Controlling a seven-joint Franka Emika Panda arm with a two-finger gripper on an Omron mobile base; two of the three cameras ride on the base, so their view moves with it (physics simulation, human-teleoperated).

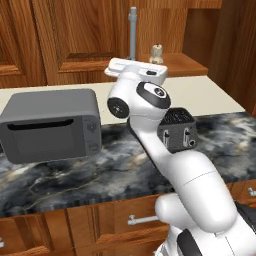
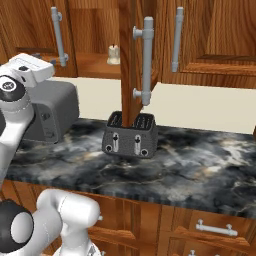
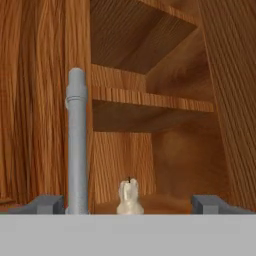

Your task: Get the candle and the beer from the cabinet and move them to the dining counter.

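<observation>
The candle [image 3: 130, 196], small and cream-white, stands on the floor of the open cabinet [image 3: 150, 100], below a wood shelf. It also appears as the candle [image 1: 157, 53] on the cabinet floor [image 1: 185, 64], and as the candle [image 2: 114, 54] behind the open door. My gripper [image 3: 129, 205] is open and faces the candle from a short way off, with one dark fingertip [image 3: 47, 203] on each side and nothing between them. My white hand [image 1: 136, 70] hovers in front of the cabinet. The beer and the dining counter are out of view.
An open cabinet door with a silver bar handle [image 3: 76, 140] hangs just right of the candle; the same door [image 2: 131, 60] stands edge-on. On the marble worktop [image 1: 75, 170] sit a grey microwave [image 1: 50, 125] and a dark toaster [image 2: 130, 135]. Drawers run below.
</observation>
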